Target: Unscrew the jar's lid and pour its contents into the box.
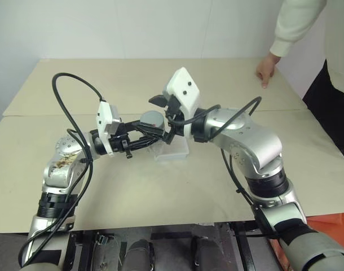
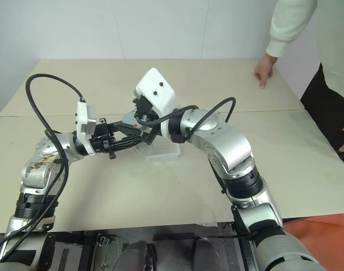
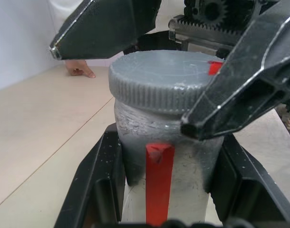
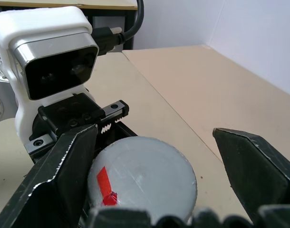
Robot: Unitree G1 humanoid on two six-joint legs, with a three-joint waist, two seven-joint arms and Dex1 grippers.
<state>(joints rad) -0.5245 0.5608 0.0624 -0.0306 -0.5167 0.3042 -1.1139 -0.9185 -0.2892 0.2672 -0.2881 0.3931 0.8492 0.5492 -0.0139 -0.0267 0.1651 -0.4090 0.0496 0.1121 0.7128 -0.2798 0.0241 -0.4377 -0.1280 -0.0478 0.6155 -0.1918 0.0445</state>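
Observation:
My left gripper (image 1: 152, 134) is shut on the jar (image 3: 164, 156), a silvery cylinder with a red strip down its side, and holds it upright by the body above the table. The grey ribbed lid (image 3: 164, 78) with a red mark sits on top of the jar. My right gripper (image 4: 154, 137) is open, its two black fingers (image 3: 245, 85) standing on either side of the lid with a gap showing. The box (image 1: 175, 151), shallow clear plastic, rests on the table just below and to the right of the jar.
A person stands at the far right with a hand (image 1: 267, 70) resting on the beige table (image 1: 161, 192). A seam runs across the tabletop behind the arms. The table's front edge lies close to my body.

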